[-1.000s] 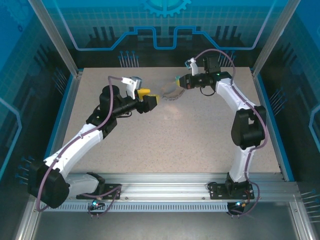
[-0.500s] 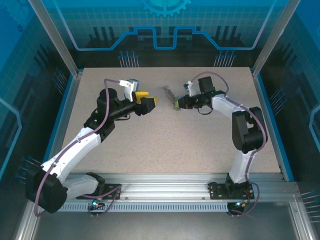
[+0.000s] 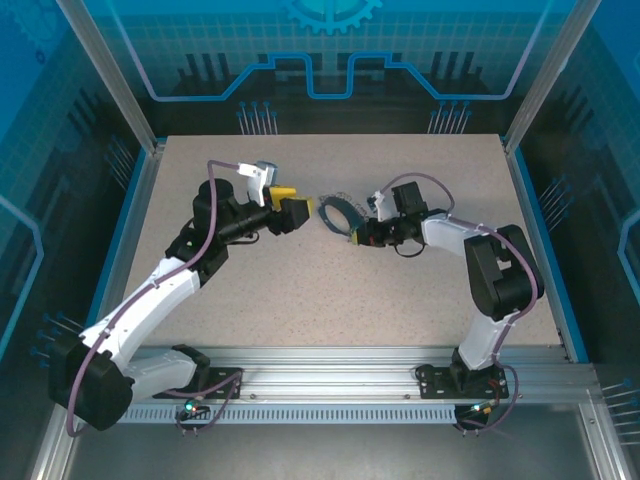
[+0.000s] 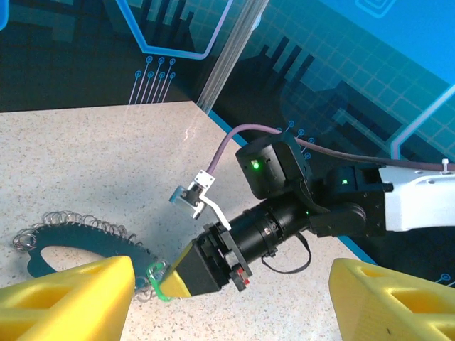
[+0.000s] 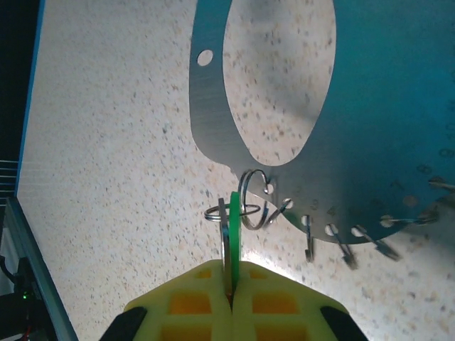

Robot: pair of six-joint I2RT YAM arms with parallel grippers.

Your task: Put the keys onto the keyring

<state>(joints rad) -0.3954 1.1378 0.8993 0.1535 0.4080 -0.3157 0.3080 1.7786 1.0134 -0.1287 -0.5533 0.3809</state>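
- Where my right tool (image 3: pixel 352 237) sits low over the desk (image 3: pixel 300 300), its yellow fingers (image 5: pixel 192 295) are pressed together, pinching the key (image 5: pixel 234 217) edge-on by its green head.
- Just past the tip is the keyring (image 3: pixel 326 212), a dark teal loop that hangs from my right tool. The key head sits among the silvery chain (image 4: pixel 99 226) links at its edge.
- Across the loop, my left tool (image 3: pixel 300 206) has its fingers spread wide and holds nothing.
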